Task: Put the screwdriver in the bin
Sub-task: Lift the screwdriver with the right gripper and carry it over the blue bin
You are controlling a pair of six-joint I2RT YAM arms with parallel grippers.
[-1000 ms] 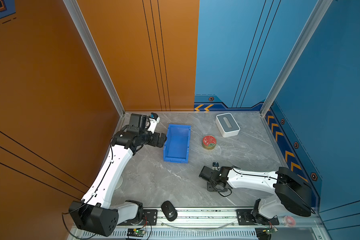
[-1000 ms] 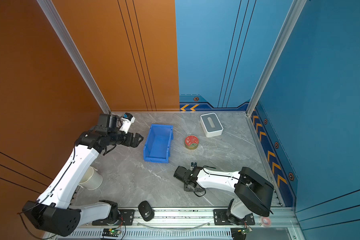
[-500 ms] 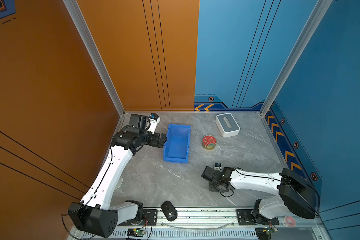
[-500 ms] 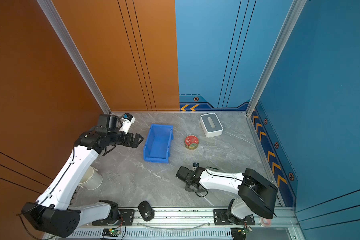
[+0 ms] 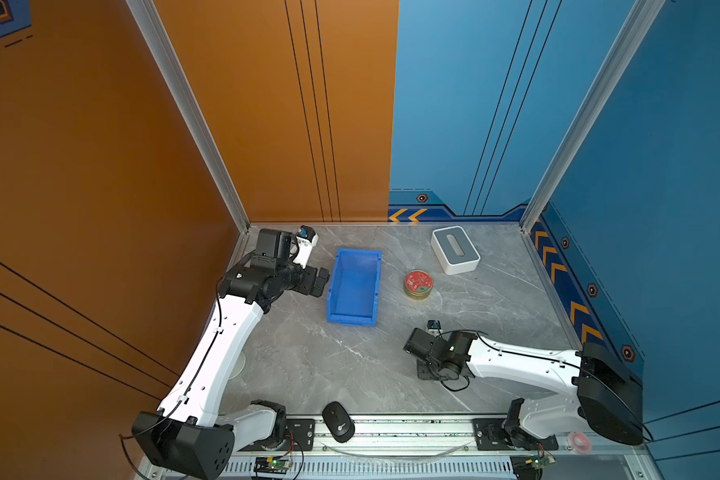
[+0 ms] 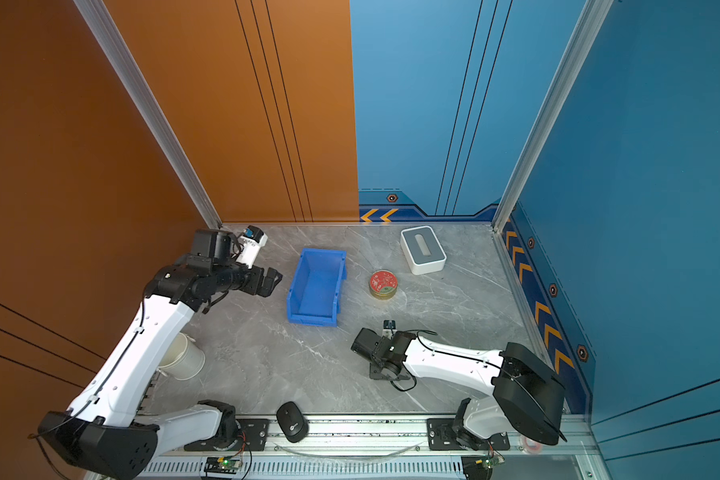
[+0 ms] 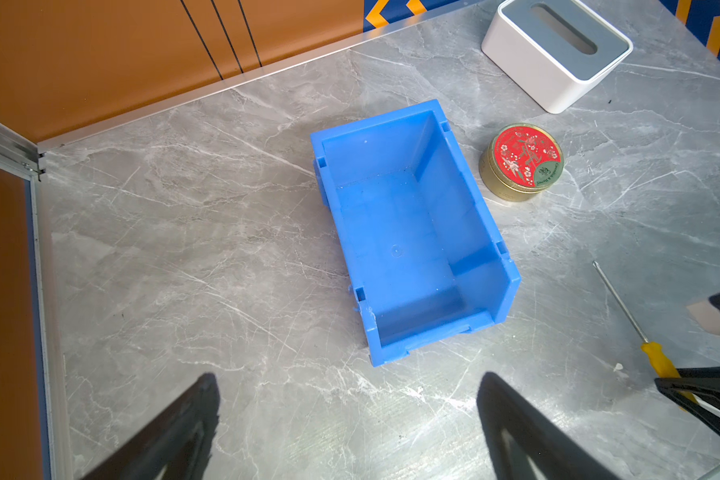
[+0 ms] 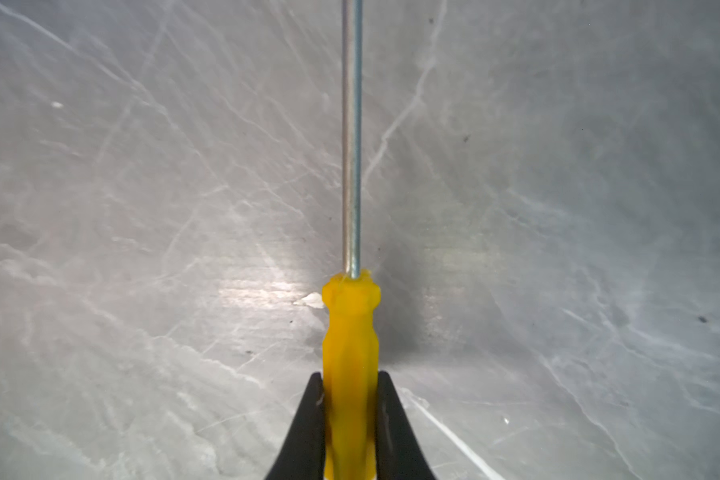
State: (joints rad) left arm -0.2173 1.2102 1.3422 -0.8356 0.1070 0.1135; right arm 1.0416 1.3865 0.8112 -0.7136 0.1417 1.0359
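The screwdriver (image 8: 351, 332) has a yellow handle and a thin grey shaft and is held just off the grey table. My right gripper (image 8: 350, 380) is shut on the handle, one black finger on each side. In the left wrist view the screwdriver (image 7: 624, 309) lies to one side of the blue bin (image 7: 454, 187), apart from it. In both top views the bin (image 5: 352, 320) (image 6: 312, 320) stands with nothing in it, and the right wrist hides the screwdriver. My left gripper (image 7: 348, 378) (image 5: 319, 282) hovers open beside the bin's left wall.
A white box with a grey slotted top (image 5: 454, 249) stands at the back right. A round red-lidded tin (image 5: 418, 284) sits just right of the bin. A black mouse (image 5: 338, 422) lies at the front edge. A white cup (image 6: 181, 357) stands under the left arm.
My right gripper has shut on the screwdriver's handle and its wrist has shifted slightly. The left arm has drawn back slightly.
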